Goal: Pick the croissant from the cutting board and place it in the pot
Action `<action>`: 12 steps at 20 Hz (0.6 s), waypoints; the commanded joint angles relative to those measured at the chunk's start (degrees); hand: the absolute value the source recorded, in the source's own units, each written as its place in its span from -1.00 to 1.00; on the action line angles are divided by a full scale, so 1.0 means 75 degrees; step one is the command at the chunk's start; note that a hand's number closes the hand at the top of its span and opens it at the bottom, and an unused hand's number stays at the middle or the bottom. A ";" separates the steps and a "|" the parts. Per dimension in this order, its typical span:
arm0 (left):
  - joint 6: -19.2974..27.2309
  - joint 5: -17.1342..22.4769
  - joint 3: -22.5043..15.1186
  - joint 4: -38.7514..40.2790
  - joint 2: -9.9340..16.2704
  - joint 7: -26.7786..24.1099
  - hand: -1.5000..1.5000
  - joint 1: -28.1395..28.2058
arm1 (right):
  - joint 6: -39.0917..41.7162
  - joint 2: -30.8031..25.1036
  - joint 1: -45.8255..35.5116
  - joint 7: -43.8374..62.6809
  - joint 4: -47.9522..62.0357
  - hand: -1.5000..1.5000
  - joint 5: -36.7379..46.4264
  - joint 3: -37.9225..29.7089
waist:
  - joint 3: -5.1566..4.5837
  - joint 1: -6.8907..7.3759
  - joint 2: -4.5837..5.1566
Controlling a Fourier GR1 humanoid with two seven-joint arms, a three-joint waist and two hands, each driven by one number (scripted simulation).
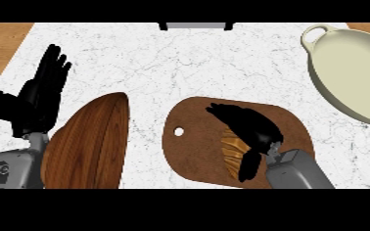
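A golden-brown croissant [233, 149] lies on the dark brown cutting board [195, 142] near the counter's front. My right hand [249, 125] is over the croissant, fingers reaching across its far side and thumb curled along its near side, so most of the pastry is hidden. The cream pot [339, 71] with a loop handle stands at the far right, partly cut off by the view's edge. My left hand [39, 95] rests open at the left edge, fingers up.
A wooden oval bowl or board [90, 144] lies on the white marble counter [180, 63] between my left arm and the cutting board. A grey fixture [196, 26] sits at the counter's back edge.
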 commanded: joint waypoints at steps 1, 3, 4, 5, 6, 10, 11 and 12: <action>-0.0065 -0.0008 0.0117 0.0141 -0.0043 0.0045 0.00 -0.0142 | -0.0012 -0.0335 -0.0109 -0.0883 0.0169 1.00 0.0403 0.0210 | -0.0003 -0.0001 0.0004; 0.0091 -0.0100 -0.0017 -0.0384 -0.0123 0.0347 0.00 0.0008 | -0.0407 -0.0490 -0.0164 -0.1589 0.0604 1.00 0.0719 0.0439 | -0.0001 0.0031 0.0003; -0.0462 0.0245 0.0376 0.0328 0.0213 0.0103 0.00 -0.0313 | -0.0625 -0.0332 -0.0307 -0.1698 0.0949 1.00 0.0888 0.0427 | -0.0003 0.0014 0.0013; -0.0042 -0.0191 -0.0129 -0.0609 -0.0229 0.0166 0.00 0.0517 | -0.0765 -0.0009 -0.0057 -0.1464 0.0624 1.00 0.1027 0.0635 | -0.0003 0.0032 -0.0003; -0.0017 -0.0140 0.0046 0.0005 -0.0300 0.0000 0.00 -0.0059 | -0.0587 0.0175 -0.0814 -0.1681 0.1492 1.00 0.0937 0.0194 | -0.0003 0.0026 0.0010; -0.0223 -0.0140 0.0113 0.0087 -0.0375 -0.0153 0.00 0.0008 | -0.0302 -0.0325 0.0071 -0.2002 0.0502 1.00 0.1084 0.0180 | -0.0005 -0.0021 0.0000; -0.0120 -0.0223 0.0144 -0.0310 -0.0307 0.0218 0.00 0.0129 | -0.0241 0.0198 -0.0173 -0.1628 0.0704 1.00 0.1246 0.0325 | -0.0004 0.0001 -0.0001; -0.0196 -0.0203 0.0158 -0.0266 -0.0341 0.0024 0.00 0.0208 | -0.0863 -0.0082 0.0172 -0.2324 0.1021 1.00 0.1408 0.0331 | -0.0004 0.0000 0.0001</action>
